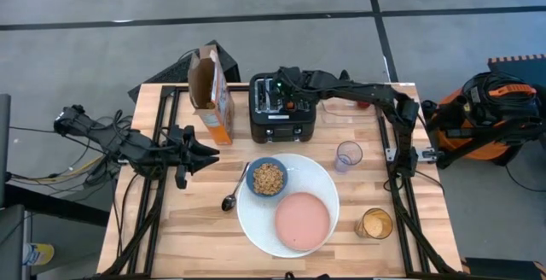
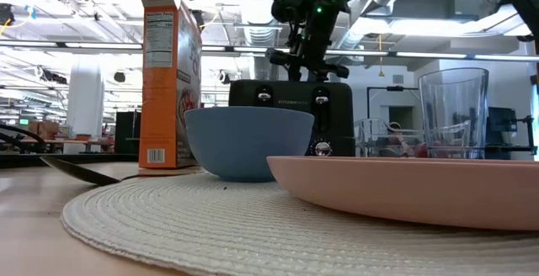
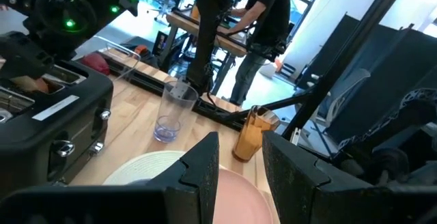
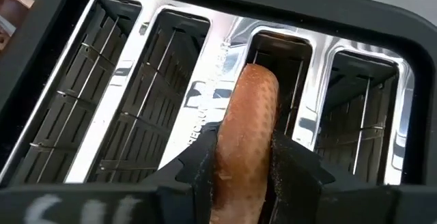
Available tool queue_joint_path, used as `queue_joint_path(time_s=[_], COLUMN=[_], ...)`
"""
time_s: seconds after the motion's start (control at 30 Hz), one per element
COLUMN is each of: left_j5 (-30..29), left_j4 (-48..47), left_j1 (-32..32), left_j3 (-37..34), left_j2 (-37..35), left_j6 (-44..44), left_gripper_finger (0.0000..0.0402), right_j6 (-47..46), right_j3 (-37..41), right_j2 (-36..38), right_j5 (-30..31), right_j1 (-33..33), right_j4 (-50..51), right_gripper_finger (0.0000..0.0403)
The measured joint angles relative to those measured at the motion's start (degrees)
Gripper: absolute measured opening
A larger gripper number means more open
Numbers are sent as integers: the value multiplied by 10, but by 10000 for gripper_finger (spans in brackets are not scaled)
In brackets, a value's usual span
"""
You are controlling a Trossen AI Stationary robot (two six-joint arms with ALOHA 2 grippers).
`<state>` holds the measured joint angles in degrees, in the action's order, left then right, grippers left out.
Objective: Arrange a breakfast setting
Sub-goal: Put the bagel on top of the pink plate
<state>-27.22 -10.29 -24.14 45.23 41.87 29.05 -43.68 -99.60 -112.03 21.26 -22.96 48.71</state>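
Right gripper (image 4: 242,166) above black toaster (image 1: 282,109), clamped narrow on round toasted bread (image 4: 244,125) over a slot. Left gripper (image 3: 240,166) slightly open, empty.

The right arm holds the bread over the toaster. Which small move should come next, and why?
Probably lower straight down. The right gripper has its jaws shut on the toasted bread, which sits partly in a slot of the toaster; the pink saucer lies bare.

We can't see the round toasted bread (image 4: 242,132) lower end, hidden between right gripper (image 4: 240,166) fingers.
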Motion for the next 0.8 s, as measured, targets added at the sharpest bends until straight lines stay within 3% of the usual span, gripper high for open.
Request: queue_joint_path(time_s=[0.37, 0.8], left_j5=[-1, -2], left_j4=[-11, -24], left_j1=[0, 0], left_j3=[0, 0], left_j2=[0, 0], left_j6=[-2, -8], left_gripper_finger=[100, 100], right_j6=[3, 2], right_j3=[2, -79], right_j2=[12, 12], right_j5=[-1, 15], right_j1=[-11, -8], right_j4=[5, 74], right_gripper_finger=[37, 27])
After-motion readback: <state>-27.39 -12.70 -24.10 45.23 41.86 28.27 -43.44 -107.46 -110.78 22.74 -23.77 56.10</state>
